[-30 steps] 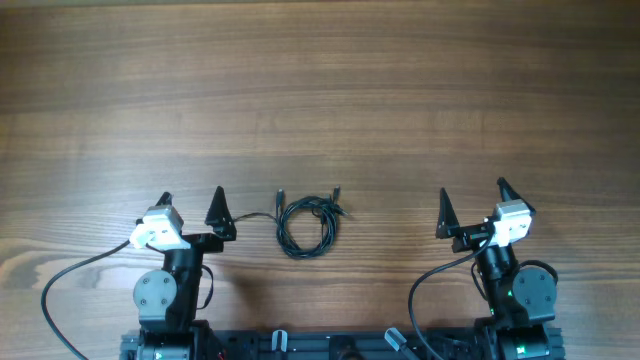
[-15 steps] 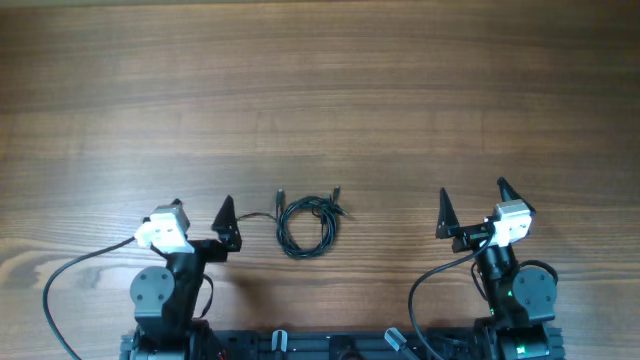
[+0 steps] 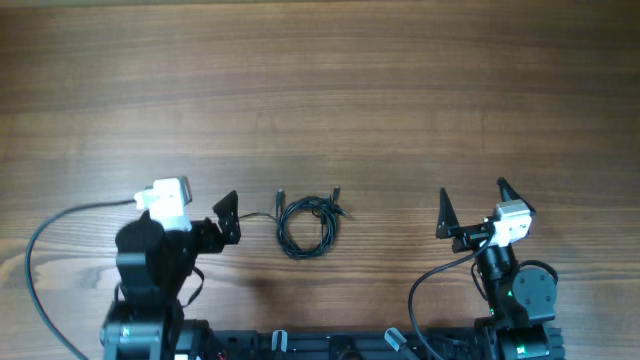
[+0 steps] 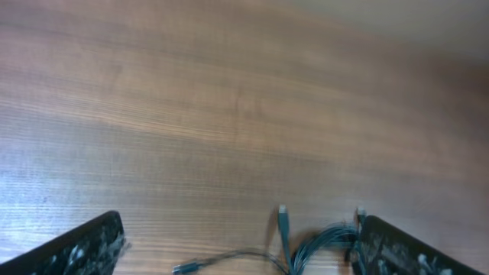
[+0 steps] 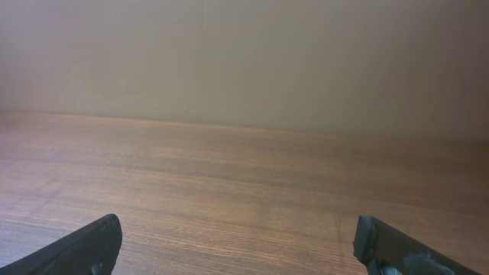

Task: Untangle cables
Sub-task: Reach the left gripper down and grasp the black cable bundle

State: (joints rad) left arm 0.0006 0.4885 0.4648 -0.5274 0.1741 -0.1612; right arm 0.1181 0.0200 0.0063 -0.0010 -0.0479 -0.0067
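- cables sit coiled near the robot-side edge of the worktop, middle-ish
- left tool spread wide, empty, just beside them
- right tool released too, well apart

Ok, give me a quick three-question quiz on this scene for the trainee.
1. True or false: the left gripper is shut on the cables.
2. Which view shows no cables? A) overhead B) left wrist C) right wrist
3. Fill in: seen from overhead, the cables lie nearer the ___ gripper.

Key: 1 false, both jaws stand wide apart and the cables lie untouched. 2 C. 3 left.
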